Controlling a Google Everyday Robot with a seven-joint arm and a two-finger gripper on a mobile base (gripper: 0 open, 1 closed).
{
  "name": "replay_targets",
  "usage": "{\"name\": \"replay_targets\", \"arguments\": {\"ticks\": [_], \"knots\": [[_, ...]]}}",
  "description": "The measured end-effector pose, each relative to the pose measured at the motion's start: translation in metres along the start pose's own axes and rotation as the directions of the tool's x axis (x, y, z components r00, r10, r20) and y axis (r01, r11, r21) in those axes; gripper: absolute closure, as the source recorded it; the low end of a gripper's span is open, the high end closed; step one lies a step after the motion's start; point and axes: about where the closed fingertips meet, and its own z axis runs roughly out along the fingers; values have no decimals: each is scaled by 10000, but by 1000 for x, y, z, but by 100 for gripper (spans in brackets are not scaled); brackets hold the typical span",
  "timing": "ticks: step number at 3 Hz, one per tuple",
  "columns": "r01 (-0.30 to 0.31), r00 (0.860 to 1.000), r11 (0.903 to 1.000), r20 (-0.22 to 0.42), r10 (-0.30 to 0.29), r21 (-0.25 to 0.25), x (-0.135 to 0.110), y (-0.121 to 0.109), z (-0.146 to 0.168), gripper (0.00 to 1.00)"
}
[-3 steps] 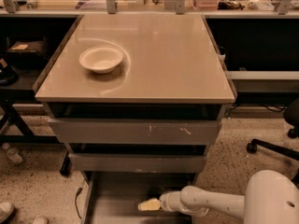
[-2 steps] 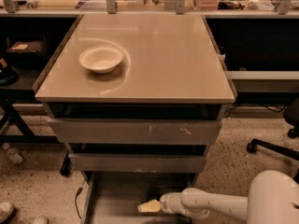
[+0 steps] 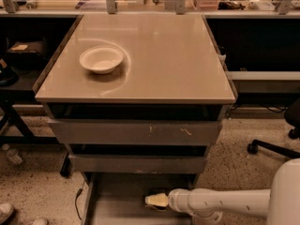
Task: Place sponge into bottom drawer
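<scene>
The bottom drawer (image 3: 117, 203) is pulled out at the foot of the grey cabinet, and its flat grey floor shows. My white arm reaches into it from the right. My gripper (image 3: 153, 197) is low over the drawer floor, right of its middle, and is open at the sponge (image 3: 158, 201). The sponge's yellow foam shows, with a dark bottom edge. Whether the sponge touches the floor is not visible.
A white bowl (image 3: 101, 59) sits on the cabinet top (image 3: 164, 55) at the left. The scratched-front drawer (image 3: 136, 132) and the middle drawer (image 3: 136, 163) stick out slightly above the bottom one. An office chair base (image 3: 274, 146) stands to the right. Cluttered shelves run along the back.
The gripper has shifted slightly to the right and back inside the bottom drawer. Nothing else has moved.
</scene>
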Motion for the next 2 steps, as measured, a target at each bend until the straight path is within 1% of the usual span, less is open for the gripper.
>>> {"name": "replay_targets", "arguments": {"ticks": [1, 2], "knots": [[-452, 9981, 9934, 459, 406, 1052, -31, 24, -43, 0], [-591, 9961, 9807, 760, 456, 1862, -38, 17, -75, 0]]}}
